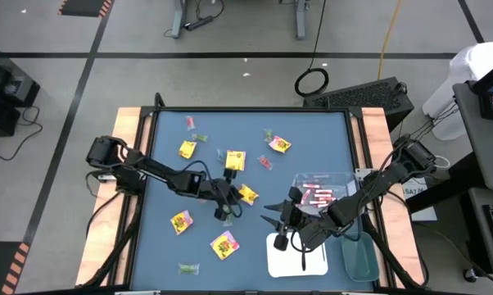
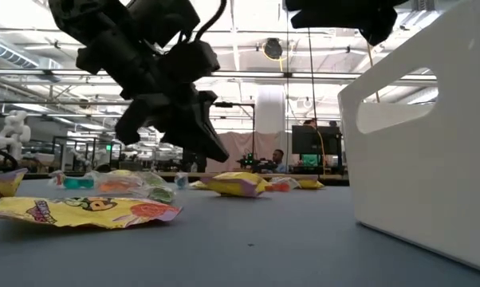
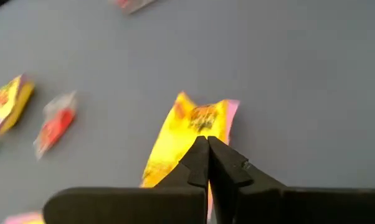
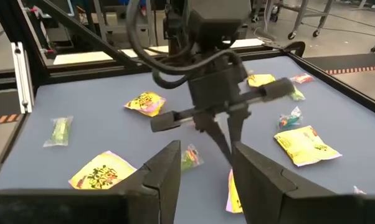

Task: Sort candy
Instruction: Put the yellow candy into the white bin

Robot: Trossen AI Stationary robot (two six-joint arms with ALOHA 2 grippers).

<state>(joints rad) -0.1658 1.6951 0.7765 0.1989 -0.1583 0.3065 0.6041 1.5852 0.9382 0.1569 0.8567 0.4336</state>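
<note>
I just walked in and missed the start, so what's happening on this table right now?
Two robot arms are sorting candy. The left gripper is above a yellow packet near the middle of the blue table. The right gripper waits open beside the clear tray of pink sticks. More candy is scattered loose.

Left wrist view: left gripper [image 3: 207, 149] covers the yellow packet's [image 3: 187, 127] near end; packet [image 3: 7, 102] cut by edge. Low view: white tray [image 2: 419, 143] cut off; background people too small to tell.
</note>
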